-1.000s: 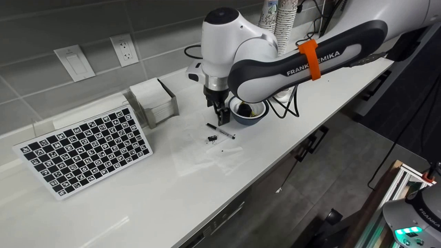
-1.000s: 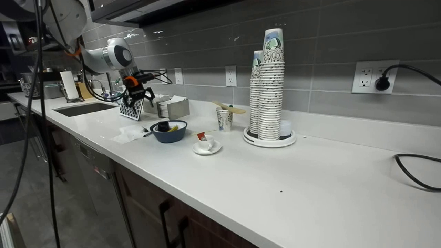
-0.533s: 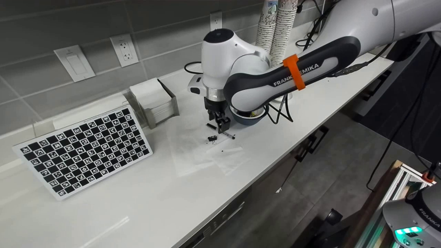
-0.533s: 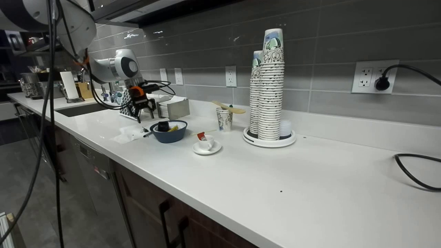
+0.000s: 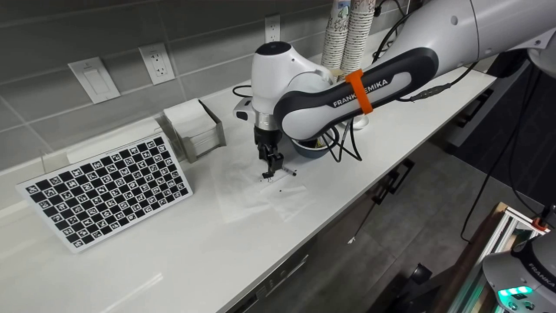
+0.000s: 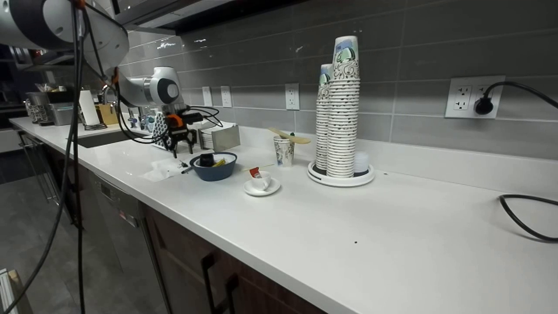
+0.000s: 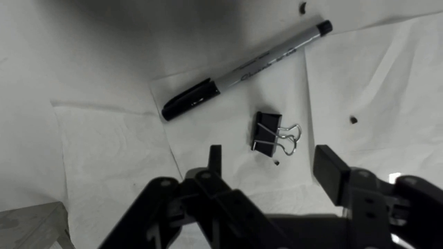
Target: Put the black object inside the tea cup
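Observation:
A black binder clip with silver wire handles lies on a white napkin, with a grey marker pen with a black cap beside it. My gripper is open and empty in the wrist view, its fingers on either side of the clip's line, with the clip just ahead of the fingertips. In an exterior view the gripper hangs low over the clip and hides part of the clip and pen. The white tea cup stands on a saucer, holding a red packet; the arm hides the cup in the other exterior view.
A blue bowl with black and yellow items stands between pen and cup, close to the gripper. A napkin holder and checkered board stand along the wall. A paper cup and tall cup stacks stand behind the tea cup.
My gripper has come down towards the counter and shifted from over the pen to over the binder clip. It stays open. The clip, pen, bowl and cup have not moved.

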Controlling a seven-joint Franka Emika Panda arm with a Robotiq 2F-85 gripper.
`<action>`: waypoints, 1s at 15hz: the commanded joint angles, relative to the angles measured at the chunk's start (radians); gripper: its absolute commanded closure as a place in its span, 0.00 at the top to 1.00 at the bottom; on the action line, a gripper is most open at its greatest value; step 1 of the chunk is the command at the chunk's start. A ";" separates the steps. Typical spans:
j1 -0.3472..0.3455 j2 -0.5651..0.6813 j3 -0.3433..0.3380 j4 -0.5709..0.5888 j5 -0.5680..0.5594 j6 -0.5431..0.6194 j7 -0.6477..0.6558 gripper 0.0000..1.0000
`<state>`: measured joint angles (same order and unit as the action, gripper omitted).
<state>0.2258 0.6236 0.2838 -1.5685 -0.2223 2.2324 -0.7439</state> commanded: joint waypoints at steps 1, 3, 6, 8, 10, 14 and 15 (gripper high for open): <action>-0.006 0.024 0.013 0.030 0.054 -0.015 -0.020 0.74; -0.006 0.037 0.011 0.036 0.062 -0.016 -0.023 0.75; -0.006 0.053 0.010 0.045 0.068 -0.031 -0.023 0.61; -0.004 0.064 0.009 0.049 0.067 -0.037 -0.022 0.43; 0.000 0.071 0.005 0.055 0.061 -0.043 -0.016 0.27; 0.005 0.071 -0.003 0.062 0.052 -0.057 -0.003 0.01; 0.006 0.070 -0.005 0.065 0.052 -0.060 -0.002 0.00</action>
<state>0.2247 0.6784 0.2850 -1.5464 -0.1808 2.2122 -0.7436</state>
